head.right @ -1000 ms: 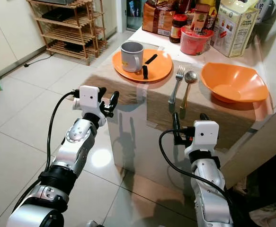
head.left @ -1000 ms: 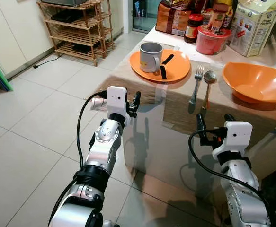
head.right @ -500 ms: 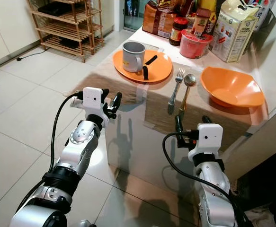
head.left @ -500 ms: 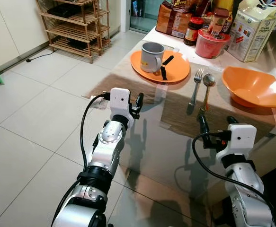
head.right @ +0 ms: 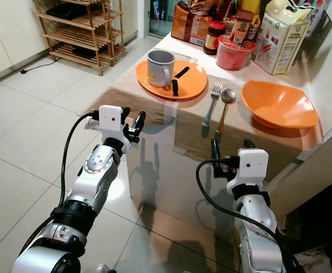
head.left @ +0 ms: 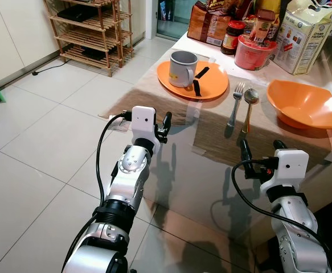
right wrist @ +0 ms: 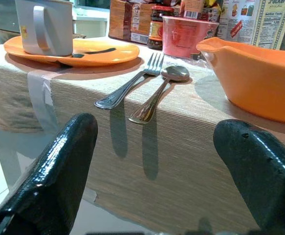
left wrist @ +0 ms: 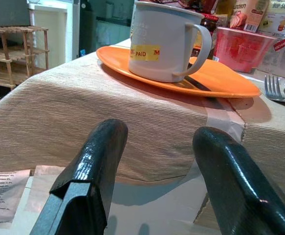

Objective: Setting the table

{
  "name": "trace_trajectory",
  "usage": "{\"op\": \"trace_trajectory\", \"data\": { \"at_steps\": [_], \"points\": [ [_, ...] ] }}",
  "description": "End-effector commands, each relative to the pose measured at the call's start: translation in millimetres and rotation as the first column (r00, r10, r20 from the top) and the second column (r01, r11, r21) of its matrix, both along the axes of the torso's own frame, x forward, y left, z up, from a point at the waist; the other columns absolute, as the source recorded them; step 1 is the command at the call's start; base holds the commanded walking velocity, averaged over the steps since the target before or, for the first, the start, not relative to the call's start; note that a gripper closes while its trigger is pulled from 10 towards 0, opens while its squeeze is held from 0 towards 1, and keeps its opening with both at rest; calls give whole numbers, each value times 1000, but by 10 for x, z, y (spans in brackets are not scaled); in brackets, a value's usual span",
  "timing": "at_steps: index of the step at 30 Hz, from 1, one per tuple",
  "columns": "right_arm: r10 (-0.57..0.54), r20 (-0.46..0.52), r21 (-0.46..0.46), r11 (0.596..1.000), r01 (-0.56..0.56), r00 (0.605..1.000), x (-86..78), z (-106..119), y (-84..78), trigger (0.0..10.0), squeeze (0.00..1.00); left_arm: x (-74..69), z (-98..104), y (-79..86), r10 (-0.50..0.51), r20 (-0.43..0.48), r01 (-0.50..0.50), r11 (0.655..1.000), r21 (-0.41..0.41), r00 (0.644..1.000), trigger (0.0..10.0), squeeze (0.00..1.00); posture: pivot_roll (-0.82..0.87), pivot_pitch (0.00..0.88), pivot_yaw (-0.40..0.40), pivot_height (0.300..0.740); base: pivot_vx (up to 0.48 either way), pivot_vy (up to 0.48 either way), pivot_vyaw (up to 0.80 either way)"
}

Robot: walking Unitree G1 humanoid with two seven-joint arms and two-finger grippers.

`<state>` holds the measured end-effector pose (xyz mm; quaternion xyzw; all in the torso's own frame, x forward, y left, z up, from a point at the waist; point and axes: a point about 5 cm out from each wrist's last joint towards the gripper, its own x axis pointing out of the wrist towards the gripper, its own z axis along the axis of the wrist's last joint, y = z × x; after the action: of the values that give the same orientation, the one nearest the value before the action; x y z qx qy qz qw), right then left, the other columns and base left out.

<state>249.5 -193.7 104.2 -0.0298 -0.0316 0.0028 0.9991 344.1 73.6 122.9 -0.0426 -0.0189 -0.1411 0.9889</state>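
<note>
An orange plate (head.left: 214, 86) near the table's left edge carries a grey mug (head.left: 181, 68) and two black strips (head.left: 196, 87). A fork (head.left: 234, 103) and a spoon (head.left: 249, 102) lie side by side on the beige cloth (head.left: 211, 133). To their right sits an orange bowl (head.left: 305, 105). My left gripper (head.right: 130, 119) is open and empty, level with the table's near left corner and pointing at the mug (left wrist: 162, 41). My right gripper (head.left: 261, 149) is open wide and empty, just short of the front edge below the fork (right wrist: 127, 88) and spoon (right wrist: 157, 95).
Groceries line the back of the table: a red tub (head.left: 254, 50), a jar (head.left: 232, 35), a brown packet (head.left: 207, 23) and a carton (head.left: 305, 34). A wooden shelf rack (head.left: 94, 28) stands at the far left on the tiled floor (head.left: 40, 125).
The whole view has shifted a little, so the camera moved. Both grippers remain open before the table's edge, and nothing on the table has moved.
</note>
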Motion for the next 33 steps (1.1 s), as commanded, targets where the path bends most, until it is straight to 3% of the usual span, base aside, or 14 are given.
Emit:
{"op": "trace_trajectory", "data": {
  "at_steps": [1, 10, 20, 33],
  "points": [
    [-2, 4, 1, 1000, 2, 1000, 28, 22, -9, 10000, 0, 19, 40, -28, -5, 8, 5, 1000, -5, 1000, 10000, 0, -3, 0, -20, 740, 0, 0, 0],
    [20, 10, -5, 1000, -20, 1000, 46, 55, 55, 10000, 0, 30, 64, -9, -11, 22, 10, 1000, 12, 1000, 10000, 0, -3, 0, 6, 740, 0, 0, 48],
    [19, 16, -18, 1000, -19, 1000, 59, 65, 69, 10000, 0, 30, 74, -18, -12, 28, 11, 1000, 6, 1000, 10000, 0, -5, 0, 13, 740, 0, -426, 736],
    [28, 67, -25, 999, -26, 997, 184, 219, 91, 10000, 0, 47, 98, -23, -5, 32, 5, 1000, 0, 999, 10000, 0, -7, 0, 22, 740, 0, 0, 0]
  ]
}}
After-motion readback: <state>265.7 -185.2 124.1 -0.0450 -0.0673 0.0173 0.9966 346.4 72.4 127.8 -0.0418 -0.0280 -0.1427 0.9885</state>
